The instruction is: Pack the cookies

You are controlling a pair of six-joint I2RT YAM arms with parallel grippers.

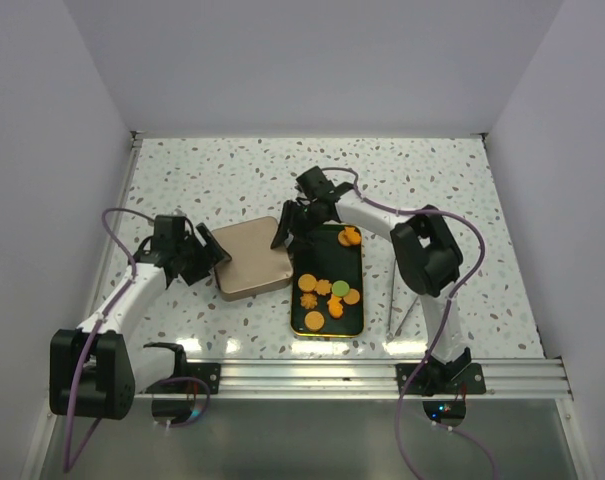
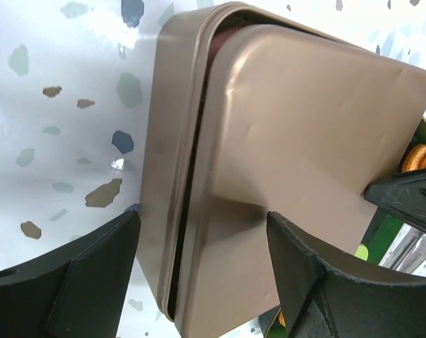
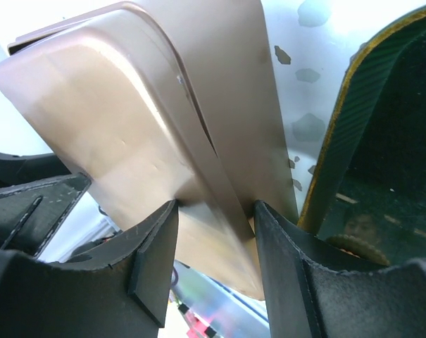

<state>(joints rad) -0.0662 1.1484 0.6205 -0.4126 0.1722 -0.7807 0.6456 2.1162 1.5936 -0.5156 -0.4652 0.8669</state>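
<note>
Several cookies (image 1: 327, 292), mostly orange with one green, lie on a dark green gold-rimmed tray (image 1: 295, 300), and a few more cookies (image 1: 349, 237) sit at its far end. A tan tin (image 1: 250, 258) stands left of the tray, its lid on it and slightly ajar along the left side (image 2: 191, 176). My left gripper (image 1: 207, 255) (image 2: 202, 218) is open, one finger over the lid and the other beside the tin's left wall, apart from it. My right gripper (image 1: 287, 228) (image 3: 216, 208) straddles the tin's far right corner, open, its fingertips close against the blurred lid edge (image 3: 220, 176).
The tray's gold rim (image 3: 339, 134) lies just right of the right gripper's fingers. A thin grey strip (image 1: 395, 295) lies right of the tray. An aluminium rail (image 1: 382, 375) runs along the near edge, and white walls close in the speckled table.
</note>
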